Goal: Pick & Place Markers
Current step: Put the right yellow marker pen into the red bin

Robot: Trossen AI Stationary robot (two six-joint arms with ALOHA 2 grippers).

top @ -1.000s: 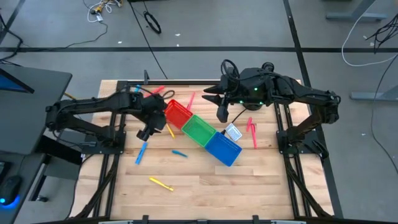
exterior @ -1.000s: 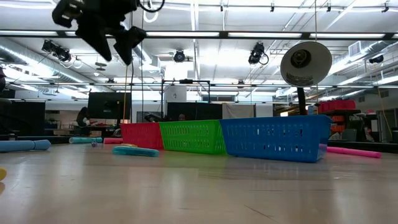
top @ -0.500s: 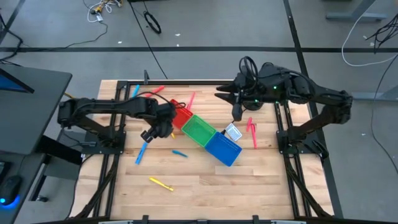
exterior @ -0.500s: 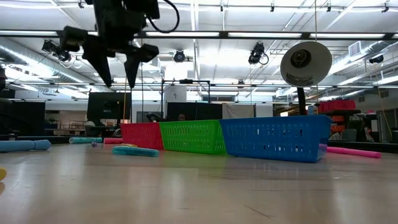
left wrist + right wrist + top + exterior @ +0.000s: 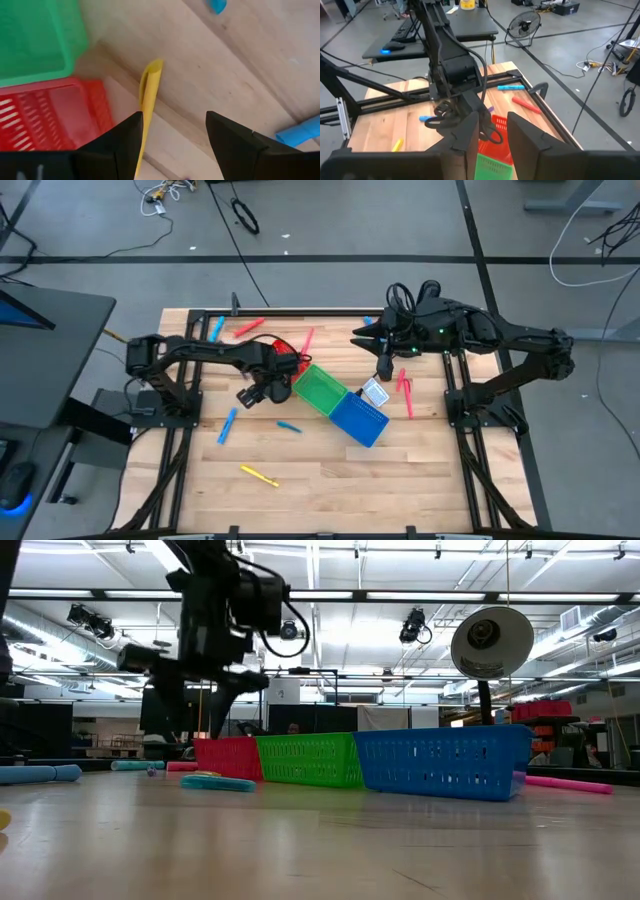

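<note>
My left gripper [image 5: 172, 132] has moved beside the red bin [image 5: 55, 115], fingers spread over the yellow marker [image 5: 148, 97]. I can grab it next. My right gripper [image 5: 384, 366] has backed away; its fingers are part open.

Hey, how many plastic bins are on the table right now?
3. They sit in one row mid-table: red bin, partly under the left arm; green bin in the middle; blue bin at the other end. No others show.
</note>
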